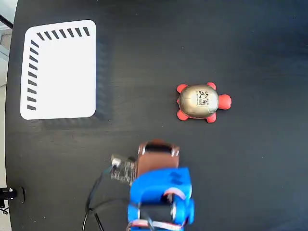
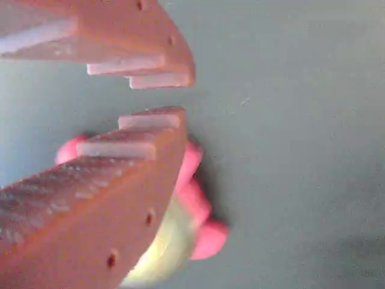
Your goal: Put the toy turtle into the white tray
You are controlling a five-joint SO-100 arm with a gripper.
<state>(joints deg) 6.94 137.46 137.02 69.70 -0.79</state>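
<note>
**A:** Where's the turtle (image 1: 204,102) right now?

**B:** Sitting on the black tabletop (image 1: 231,43), right of centre in the fixed view. Gold shell up, code sticker on top, red head pointing right, red feet sticking out at the corners. Not touching anything.

**A:** And the tray (image 1: 58,70)?

**B:** Upper left in that same view, flat on the tabletop, well apart from the turtle. Black slanted slots along the top and left edges. Nothing inside.

**A:** Tool (image 2: 157,97) status?

**B:** Slightly open, a narrow gap between the two brown-orange toothed fingers (image 2: 129,141) in the wrist view. Holding nothing. Turtle (image 2: 192,198) peeking out from behind the lower finger there, pink-red bits and a pale slice of shell, a bit blurry. Can't tell from that view alone how high above it. From the fixed view, tool (image 1: 158,148) down near the bottom centre, below and left of the turtle, clearly apart from it.

**A:** Anything in the way?

**B:** Open black tabletop between turtle and tray. Only other stuff: blue arm body (image 1: 161,199) at the bottom edge, a small circuit board (image 1: 122,169) on its left side, and black cables (image 1: 94,202) trailing down from it. A small black clamp thing (image 1: 9,194) at the far left edge, off the tabletop.
</note>
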